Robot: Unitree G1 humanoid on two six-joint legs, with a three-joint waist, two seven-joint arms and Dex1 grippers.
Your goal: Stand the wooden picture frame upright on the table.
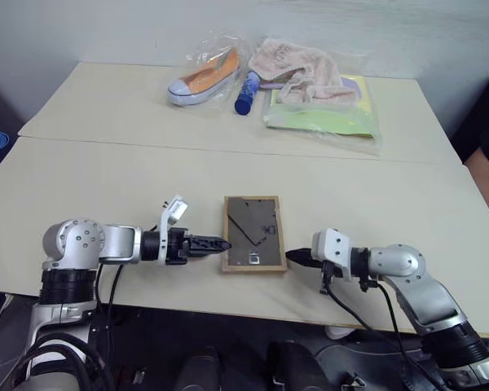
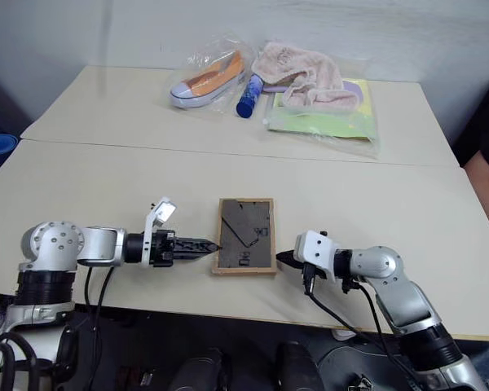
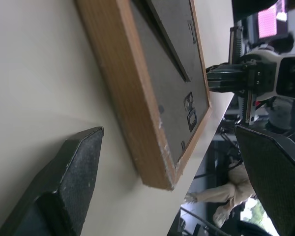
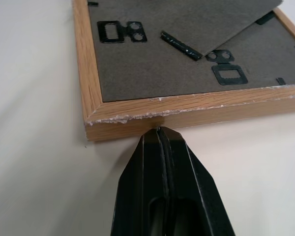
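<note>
The wooden picture frame [image 1: 253, 234] lies flat near the front edge of the table [image 1: 106, 187], dark backing board and stand flap facing up. My left gripper [image 1: 220, 244] points at the frame's left edge from the side. In the left wrist view its fingers [image 3: 69, 187] stand wide apart and open, with the frame's near corner [image 3: 157, 172] between them and nothing gripped. My right gripper [image 4: 158, 133] is shut, and its tip presses against the frame's right edge [image 4: 187, 110] close to the near corner.
At the table's far side lie a bagged shoe [image 1: 202, 79], a blue bottle [image 1: 246, 94], a pink cloth [image 1: 301, 73] and bagged green sheets [image 1: 322, 118]. A seam [image 1: 228, 151] crosses the tabletop. A person's arm [image 1: 485, 175] shows at the right edge.
</note>
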